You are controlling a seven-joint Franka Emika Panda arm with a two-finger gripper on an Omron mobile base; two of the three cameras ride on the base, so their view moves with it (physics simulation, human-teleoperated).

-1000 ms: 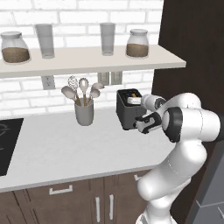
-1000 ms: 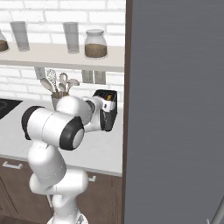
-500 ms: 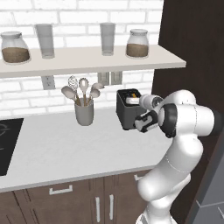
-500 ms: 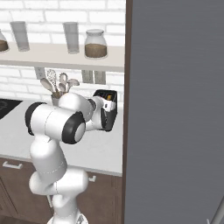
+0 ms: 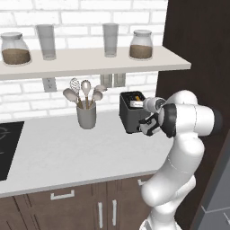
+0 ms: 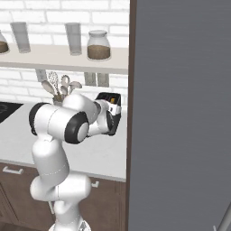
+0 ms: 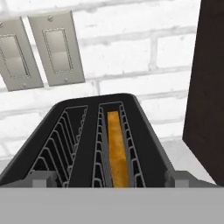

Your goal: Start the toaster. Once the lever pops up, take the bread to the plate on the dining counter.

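**Gripper hovering at the toaster**

The toaster [image 5: 132, 112] is sitting right in front of the gripper [image 5: 147, 127], against the brick wall. The gripper is standing wide open, holding nothing. Just ahead of the fingers [image 7: 43, 179], the bread [image 7: 118, 149] is sitting down in the toaster's right-hand slot.

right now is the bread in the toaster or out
In: the bread sits down in the right-hand slot of the toaster, seen edge-on; the other slot is empty.
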